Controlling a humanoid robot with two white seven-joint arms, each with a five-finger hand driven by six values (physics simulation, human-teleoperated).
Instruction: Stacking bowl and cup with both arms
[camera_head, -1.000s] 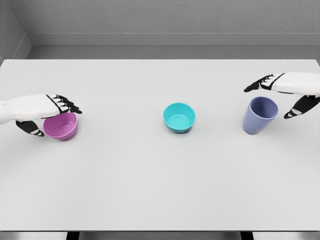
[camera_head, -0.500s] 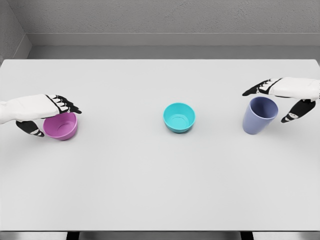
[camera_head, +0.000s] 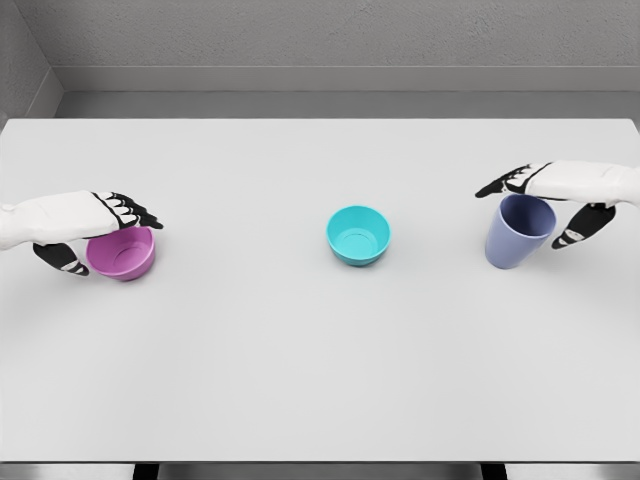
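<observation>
A pink bowl (camera_head: 122, 254) sits at the left of the white table (camera_head: 300, 360). My left hand (camera_head: 100, 238) straddles it: the fingers (camera_head: 135, 212) reach over its far rim and the thumb (camera_head: 62, 260) lies by its left side, spread, with no firm grip visible. A teal bowl (camera_head: 358, 235) stands alone at the centre. At the right stands a blue-violet cup (camera_head: 515, 235). My right hand (camera_head: 530, 212) hovers at its rim, open, with the fingers (camera_head: 500, 184) behind the cup and the thumb (camera_head: 570, 236) to its right.
The table runs to a grey wall at the back. Its front edge (camera_head: 320, 462) lies near the bottom of the view. Broad bare surface separates the three vessels.
My right hand has slid left and a little down, closer around the cup's rim. The left hand and all three vessels have stayed put.
</observation>
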